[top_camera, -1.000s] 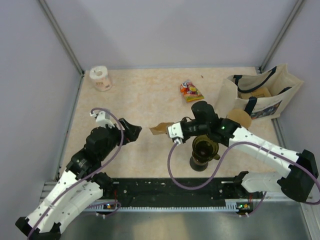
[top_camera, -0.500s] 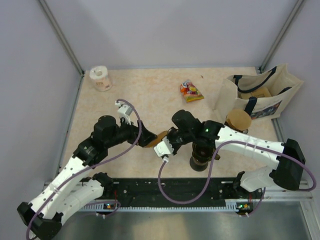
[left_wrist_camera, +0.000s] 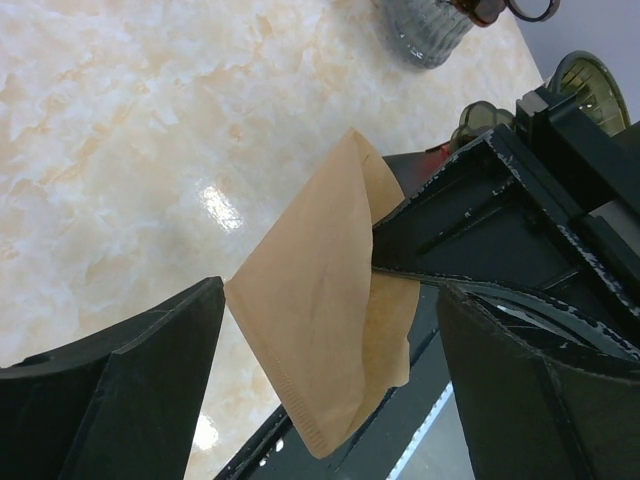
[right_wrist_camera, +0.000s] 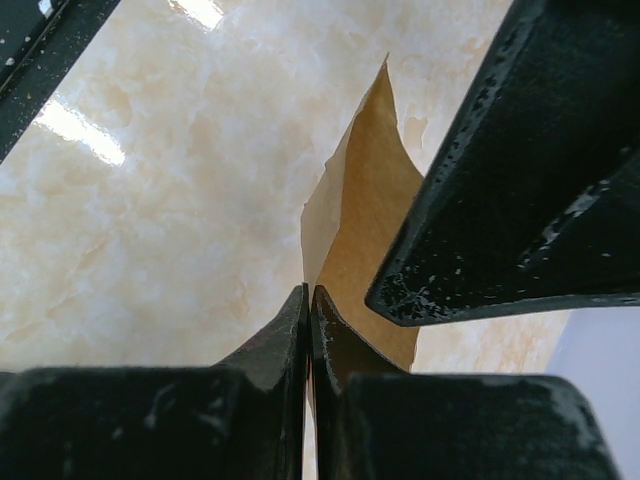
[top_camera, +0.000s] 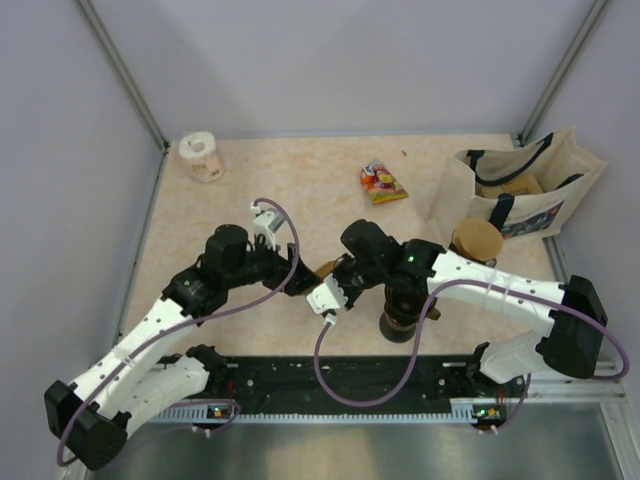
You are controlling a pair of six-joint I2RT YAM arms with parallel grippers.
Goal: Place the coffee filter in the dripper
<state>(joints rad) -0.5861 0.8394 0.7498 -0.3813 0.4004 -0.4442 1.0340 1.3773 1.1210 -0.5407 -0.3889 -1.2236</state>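
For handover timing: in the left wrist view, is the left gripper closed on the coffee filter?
No, the left gripper is open, the coffee filter between its jaws.

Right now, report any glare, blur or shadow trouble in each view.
Top external: even light, soft shadows, nothing blown out. Left wrist: a glare patch on the table beside the sharp coffee filter. Right wrist: two glare streaks top left; the right gripper looms close and dark.

The coffee filter (left_wrist_camera: 320, 330) is plain tan; the table (left_wrist_camera: 120, 150) is cream with beige marbling.
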